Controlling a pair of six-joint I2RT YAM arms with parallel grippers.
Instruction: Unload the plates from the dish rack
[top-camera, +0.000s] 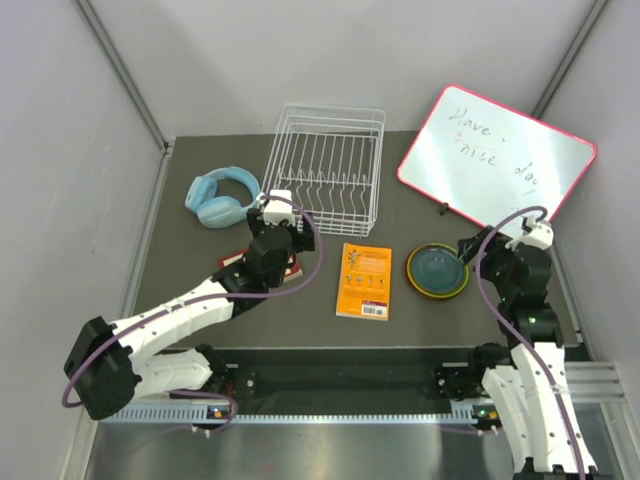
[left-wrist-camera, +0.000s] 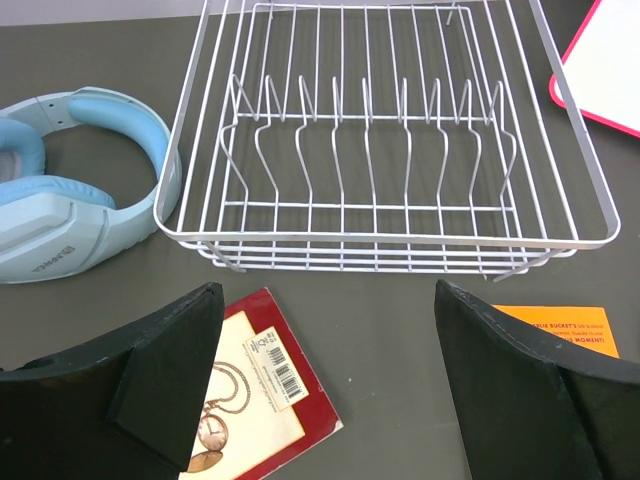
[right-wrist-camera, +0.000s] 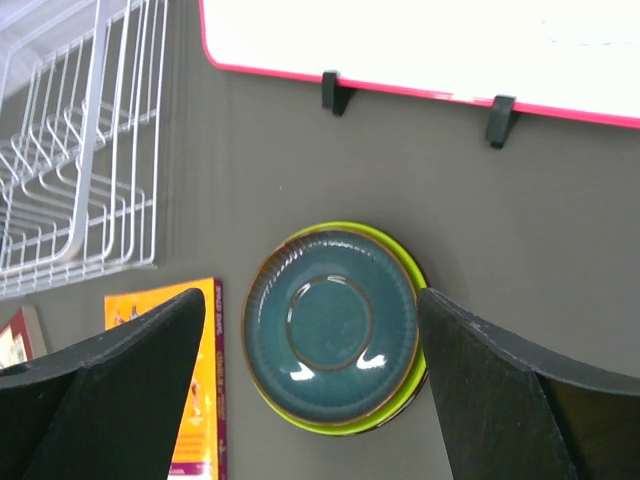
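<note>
Dark grey counter (top-camera: 430, 325) carries the dish rack (top-camera: 325, 165) at the back and, well apart near the whiteboard (top-camera: 495, 155), the stacked plates (top-camera: 437, 270): teal plate (right-wrist-camera: 330, 325) on top, a lime rim (right-wrist-camera: 330, 427) beneath, anything lower hidden. Left tool (left-wrist-camera: 328, 295) hangs spread just before the rack over a half-covered red book (left-wrist-camera: 255, 395); right tool (right-wrist-camera: 310, 295) hangs spread above the stack.

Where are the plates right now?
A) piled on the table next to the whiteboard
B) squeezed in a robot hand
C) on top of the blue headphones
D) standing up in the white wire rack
A: the stack of plates, with a teal one on top, lies flat on the table beside the whiteboard, and the dish rack has nothing in its slots.
</note>
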